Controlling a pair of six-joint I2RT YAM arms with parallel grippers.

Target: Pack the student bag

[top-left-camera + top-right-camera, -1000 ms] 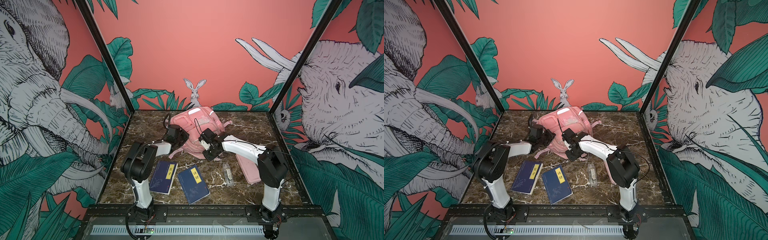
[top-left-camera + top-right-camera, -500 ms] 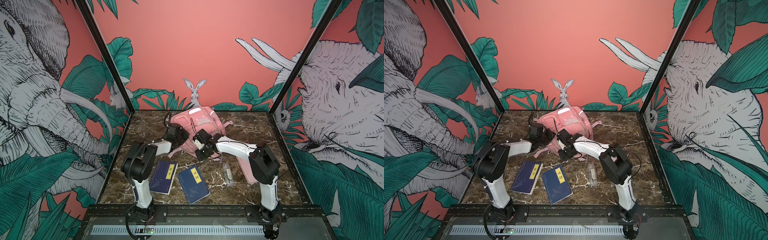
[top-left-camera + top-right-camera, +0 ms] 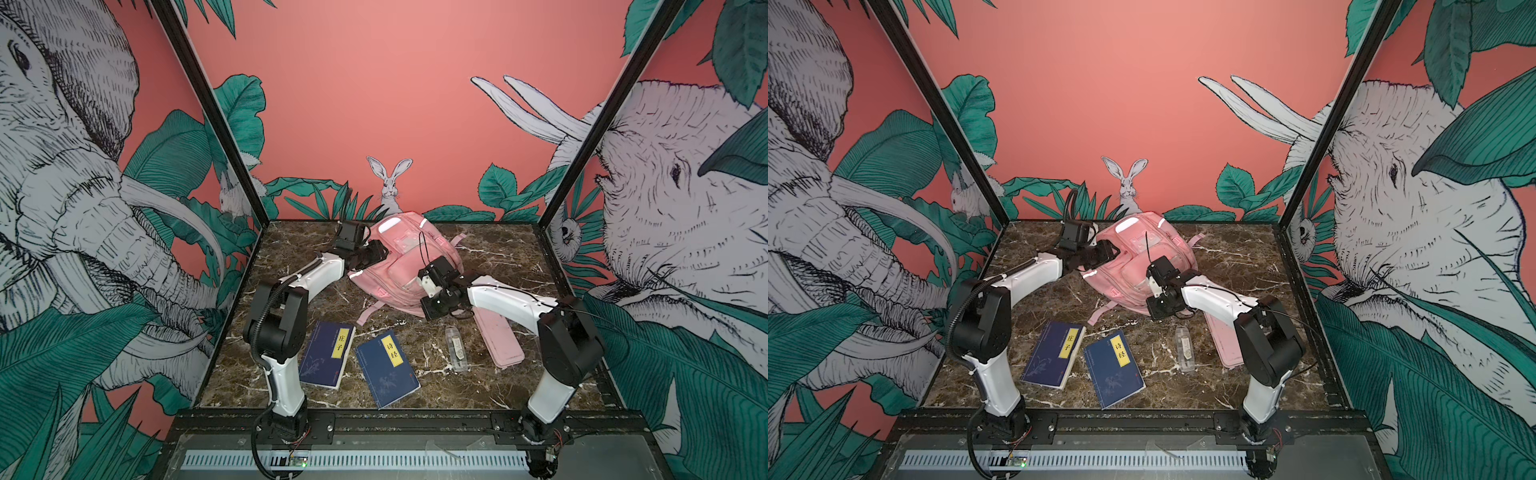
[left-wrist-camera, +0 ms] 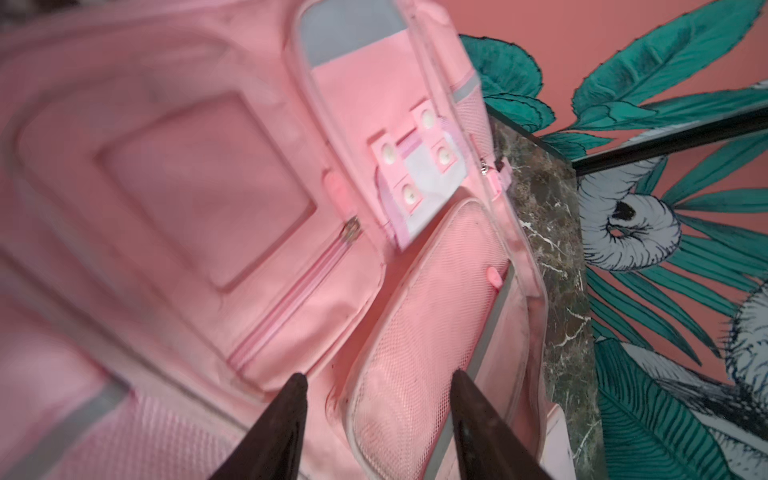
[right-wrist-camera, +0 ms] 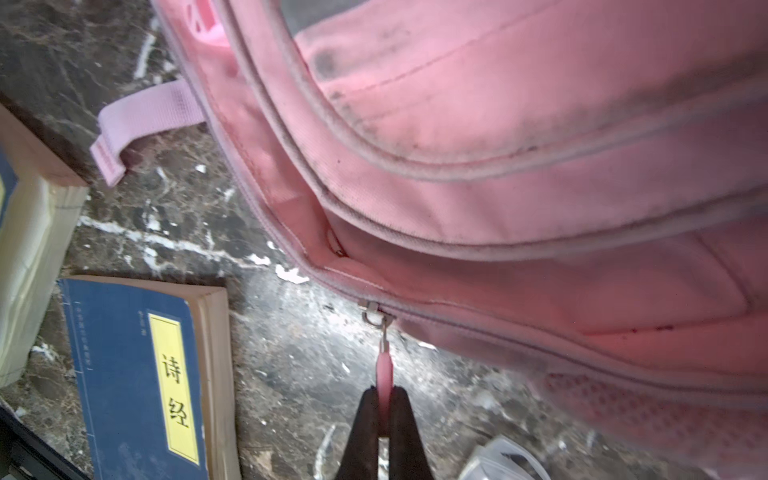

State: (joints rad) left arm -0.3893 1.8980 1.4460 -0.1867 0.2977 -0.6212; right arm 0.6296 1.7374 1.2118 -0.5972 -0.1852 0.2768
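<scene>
Right gripper (image 5: 384, 397): it is clenching on the bag's pink zip pull (image 5: 384, 370), with the tab pinched between both fingertips. The metal slider (image 5: 375, 312) is sitting just ahead of the tips, on the zip along the bag's near edge.

Left gripper (image 4: 376, 386): it is standing released, jaws apart, with nothing between them. It is pointing at the mesh pocket (image 4: 419, 316) on the bag's front. The views do not settle whether the tips are touching the fabric.

Bag (image 3: 409, 257): it is lying front-up on the table (image 3: 503, 257), between the two grippers. The left gripper is at its flank and the right gripper at its near edge.

Other items:
- A blue book (image 5: 137, 374) with a yellow label is lying flat beside the right gripper, apart from the bag.
- A second book (image 3: 328, 353) is lying beyond the first, nearer the left arm's base.
- A clear case (image 3: 456, 348) is lying in front of the right gripper, on the side of the arm's base.
- A pencil case (image 3: 498, 340) is lying partly under the right arm.
</scene>
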